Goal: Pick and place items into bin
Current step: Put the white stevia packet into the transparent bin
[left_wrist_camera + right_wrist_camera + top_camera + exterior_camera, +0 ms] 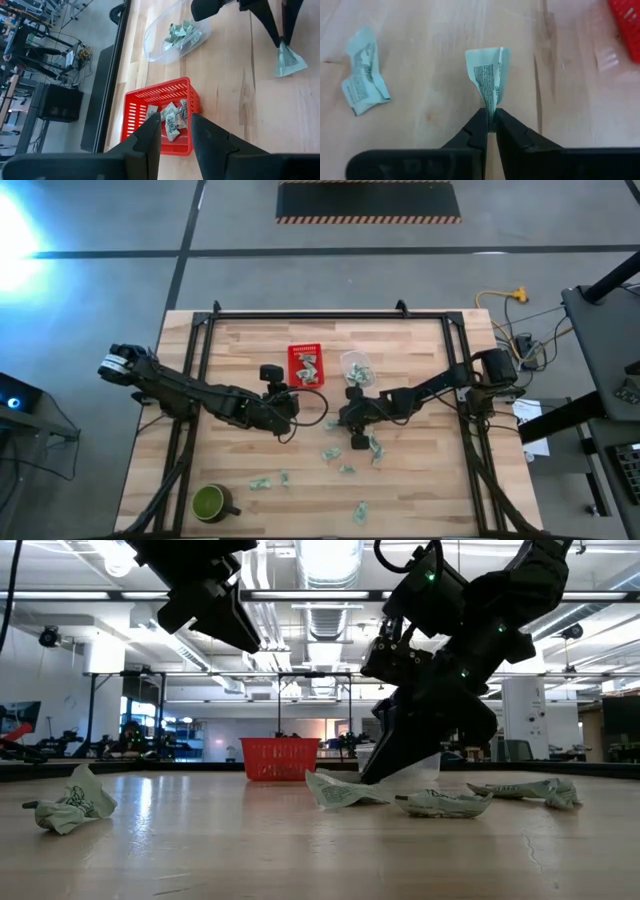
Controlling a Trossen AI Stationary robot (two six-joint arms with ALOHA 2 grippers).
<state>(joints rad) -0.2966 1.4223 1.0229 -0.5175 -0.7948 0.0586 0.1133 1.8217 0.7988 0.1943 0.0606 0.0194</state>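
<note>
Items to be binned lie scattered over the wooden tabletop, the widest thing in view, mostly in its middle and near part. Both dark arms reach in from the sides. The left gripper hangs above the red basket, its jaws parted with nothing between them; pointed at the basket's open top, it looks placed for dropping into the bin, and several crumpled pieces already lie inside. Beside the basket stands a clear container upright with more green-and-white pieces in it, probably the source of the spill. The right gripper is down at the tabletop near the middle, jaws pinched shut on one wrapper, holding it by a narrow edge so the rest stands up free, a grip that should let it lift cleanly. Another wrapper lies near it, apart. A green mug stands at the near left corner, away from the work.
</note>
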